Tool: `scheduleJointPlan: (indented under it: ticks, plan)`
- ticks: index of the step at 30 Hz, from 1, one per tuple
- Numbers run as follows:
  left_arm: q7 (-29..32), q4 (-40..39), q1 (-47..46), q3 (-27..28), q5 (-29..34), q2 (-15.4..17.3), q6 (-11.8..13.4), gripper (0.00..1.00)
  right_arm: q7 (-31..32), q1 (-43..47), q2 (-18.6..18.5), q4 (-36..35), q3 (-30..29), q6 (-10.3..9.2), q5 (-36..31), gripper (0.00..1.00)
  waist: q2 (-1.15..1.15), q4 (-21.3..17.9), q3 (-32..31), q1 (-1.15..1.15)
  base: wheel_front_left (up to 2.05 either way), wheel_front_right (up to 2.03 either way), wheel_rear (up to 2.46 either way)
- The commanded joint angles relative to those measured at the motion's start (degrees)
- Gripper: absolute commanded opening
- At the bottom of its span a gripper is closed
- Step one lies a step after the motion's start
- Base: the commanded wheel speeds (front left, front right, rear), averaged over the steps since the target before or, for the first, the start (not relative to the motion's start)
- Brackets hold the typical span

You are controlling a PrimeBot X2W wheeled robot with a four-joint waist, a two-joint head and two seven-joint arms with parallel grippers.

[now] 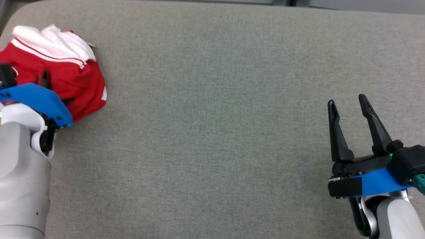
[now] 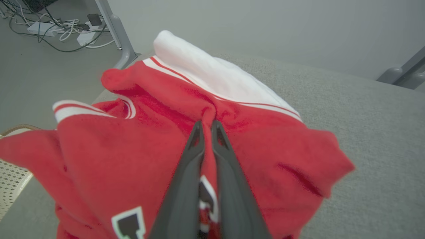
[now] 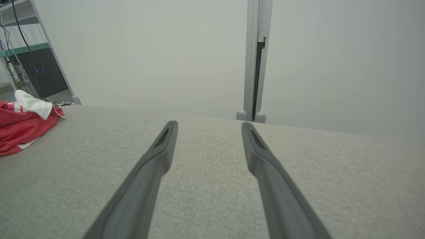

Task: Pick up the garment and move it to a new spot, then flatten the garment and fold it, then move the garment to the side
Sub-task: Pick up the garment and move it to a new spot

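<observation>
— Nearest first: what at the lower right of the head view?

— Idle right gripper (image 1: 347, 100), jaws spread wide, clasping nothing, hovering over the bare grey padded surface (image 1: 212, 139). Same story in the right wrist view: two dark fingers (image 3: 157, 162) well apart, just grey fabric between.

— And at the lower left?

— Pale left forearm (image 1: 20, 172) with a blue wrist plate, reaching up the frame into red cloth.

— Gripping anything there?

— Yes. At the bottom centre of the left wrist view, left gripper (image 2: 207, 125) pinched tight on a raised ridge of the red cloth, the fold squeezed between both tips.

— Farther up?

— The garment (image 1: 76, 83) itself: red with a white panel and stripes, crumpled in a heap at the upper left of the head view, close to the surface's rounded corner. At the far left of the right wrist view, well apart from the right gripper.

— Lifted yet?

— Hard to tell. Seems to rest on the surface, bunched, drawn up only at the pinch.

— So how far along?

— Very early, by the look of it. Grasp made; carrying to a new spot not yet done. Flattening, folding and shifting aside all left.

— Beyond the surface?

— Cables (image 2: 59, 30) on the floor at the upper left of the left wrist view; a grey post (image 3: 254, 59) against a pale wall in the right wrist view.
</observation>
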Motion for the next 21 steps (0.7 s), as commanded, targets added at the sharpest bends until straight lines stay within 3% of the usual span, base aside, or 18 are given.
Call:
scheduleJointPlan:
  ticks: [1, 11, 21]
  plan:
    - [-2.9, -0.7, -1.3, -0.1, 0.7, 0.8, 0.5, 0.00, -0.7, 0.6, -0.2, 0.8, 0.2, 0.04, 0.9, 1.00, 0.00, -1.0, -1.8, 0.00, 0.00, 0.00, 0.00]
    - [-12.4, -8.7, -6.1, -3.4, 4.0, 2.0, 0.7, 0.00, -3.1, 2.0, -0.2, 4.9, 0.7, 0.04, 3.5, 1.00, 0.00, -4.6, -7.7, 0.00, 0.00, 0.00, 0.00]
    - [-9.2, -26.3, -11.6, -8.3, 5.0, -0.5, 0.0, 0.00, -5.6, 1.8, -0.2, 8.2, 2.0, 0.04, 6.8, 1.00, 0.00, -12.7, -9.6, 0.00, 0.00, 0.00, 0.00]
